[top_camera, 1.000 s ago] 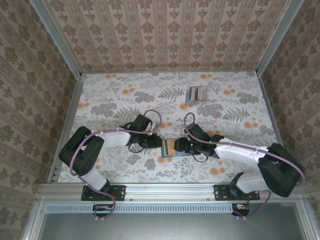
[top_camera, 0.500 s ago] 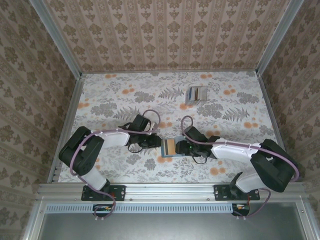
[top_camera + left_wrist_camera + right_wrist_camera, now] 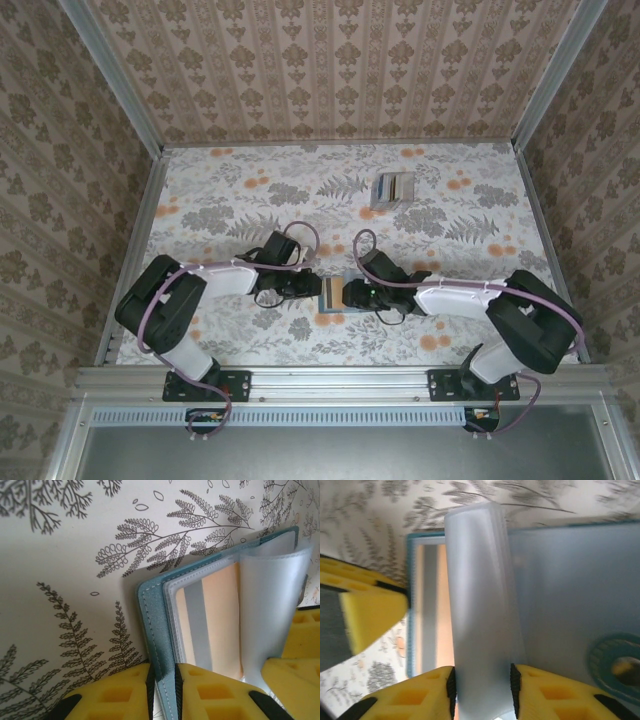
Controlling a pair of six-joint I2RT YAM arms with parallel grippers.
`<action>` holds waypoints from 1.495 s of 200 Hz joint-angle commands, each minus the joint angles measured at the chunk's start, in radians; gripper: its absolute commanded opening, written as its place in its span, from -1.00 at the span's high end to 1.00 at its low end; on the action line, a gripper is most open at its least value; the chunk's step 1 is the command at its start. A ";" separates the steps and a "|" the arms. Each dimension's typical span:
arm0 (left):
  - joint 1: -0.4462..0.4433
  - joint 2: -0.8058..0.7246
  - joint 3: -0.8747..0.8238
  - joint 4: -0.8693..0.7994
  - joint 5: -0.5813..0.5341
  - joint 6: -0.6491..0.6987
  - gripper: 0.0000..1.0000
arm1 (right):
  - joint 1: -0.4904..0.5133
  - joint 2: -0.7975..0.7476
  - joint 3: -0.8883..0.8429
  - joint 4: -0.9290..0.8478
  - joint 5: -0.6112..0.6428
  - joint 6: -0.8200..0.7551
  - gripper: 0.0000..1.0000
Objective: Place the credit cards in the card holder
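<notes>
A: Card holder (image 3: 336, 293), position?
B: Open on the table (image 3: 230, 180) near the front edge, between the two grippers. The credit cards (image 3: 393, 188) lie in a fanned stack well apart, toward the far side.

A: Tools?
B: Left gripper (image 3: 164, 680) pinches the teal cover (image 3: 152, 630) at its edge. Right gripper (image 3: 482, 680) has its yellow pads (image 3: 415, 700) pressed on a bundle of clear sleeves (image 3: 480, 605), which stand up off the inner face.

A: Appearance?
B: Stitched teal outside, pale grey-blue inside, frosted sleeves. One tan card (image 3: 220, 610) with a grey stripe sits in a sleeve.

A: Handling?
B: Judged light and floppy. The sleeves look thin, limp and probably slick, so they may slip or crease. Best held by the stitched cover edge. The cards are likely stiff and lie flat, so they are awkward to lift; take one by a short edge.
</notes>
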 commanded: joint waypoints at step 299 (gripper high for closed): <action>0.013 0.016 0.004 0.042 0.038 -0.006 0.57 | -0.026 -0.178 -0.038 -0.181 0.140 -0.040 0.26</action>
